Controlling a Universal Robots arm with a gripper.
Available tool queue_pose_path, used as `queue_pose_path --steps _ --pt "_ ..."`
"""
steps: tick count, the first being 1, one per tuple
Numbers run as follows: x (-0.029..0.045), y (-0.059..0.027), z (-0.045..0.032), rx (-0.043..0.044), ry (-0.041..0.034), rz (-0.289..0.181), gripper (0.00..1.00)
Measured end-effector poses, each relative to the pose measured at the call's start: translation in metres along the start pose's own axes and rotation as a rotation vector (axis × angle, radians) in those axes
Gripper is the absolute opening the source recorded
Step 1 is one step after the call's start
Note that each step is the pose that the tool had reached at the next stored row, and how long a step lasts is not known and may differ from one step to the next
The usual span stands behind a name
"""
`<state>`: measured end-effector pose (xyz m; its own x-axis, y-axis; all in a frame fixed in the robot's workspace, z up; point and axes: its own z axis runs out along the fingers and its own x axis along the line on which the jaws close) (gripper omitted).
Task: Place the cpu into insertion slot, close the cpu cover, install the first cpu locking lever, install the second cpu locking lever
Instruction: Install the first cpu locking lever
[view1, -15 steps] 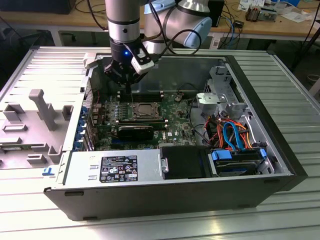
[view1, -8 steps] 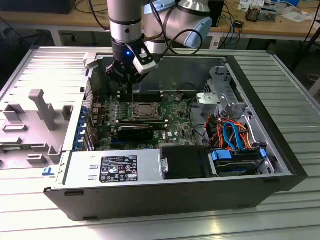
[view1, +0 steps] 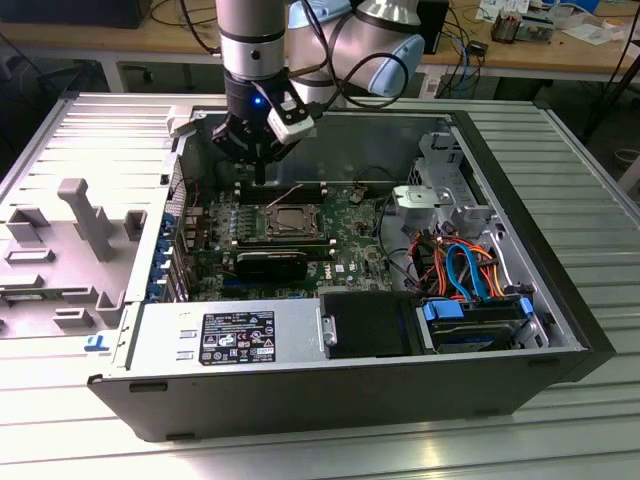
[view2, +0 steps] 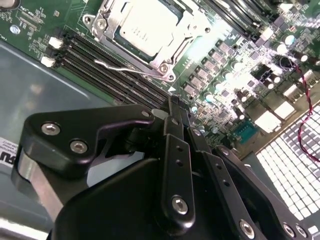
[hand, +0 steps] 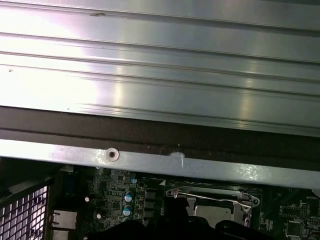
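Exterior view: gripper (view1: 258, 168) hangs above motherboard (view1: 350, 225), beside insertion slot (view1: 289, 222). Second wrist view: fingers (view2: 172, 117) pressed together, empty; cpu (view2: 150, 25), silver-grey, seated under cpu cover (view2: 107, 20); wire lever (view2: 125, 68) alongside.

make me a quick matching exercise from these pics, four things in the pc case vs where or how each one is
Things:
1. cpu
2. cpu cover
3. gripper
4. hard drive

Places or states:
A. hanging above the green board, beside the socket
B. closed down around the chip
C. seated in the insertion slot
D. case corner at the exterior view's right, under blue and orange cables

Pairs: 1-C, 2-B, 3-A, 4-D
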<state>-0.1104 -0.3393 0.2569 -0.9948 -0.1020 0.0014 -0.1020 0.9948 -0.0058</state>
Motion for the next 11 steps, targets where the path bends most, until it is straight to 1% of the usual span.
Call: queue_pose_path --steps 1,2,6,7,8,9,10,11 --pt "-0.0004 -0.0001 0.0015 0.0001 0.0003 0.000 0.11" --pt "-0.0012 -0.0001 0.0048 0.0000 0.0006 0.000 0.11" --pt "-0.0026 -0.0001 0.0120 -0.0002 0.0006 0.000 0.11" --pt "-0.0034 -0.0002 0.0161 0.0000 0.0006 -0.001 0.11" --pt "-0.0085 -0.0007 0.0287 0.0005 0.0007 -0.001 0.11" --pt "-0.0133 -0.0010 0.0391 0.0019 0.0008 -0.017 0.11" --pt "-0.0183 -0.0011 0.0439 0.0022 0.0008 -0.023 0.11" --pt "-0.0197 -0.0012 0.0451 0.0025 0.0010 -0.024 0.11"
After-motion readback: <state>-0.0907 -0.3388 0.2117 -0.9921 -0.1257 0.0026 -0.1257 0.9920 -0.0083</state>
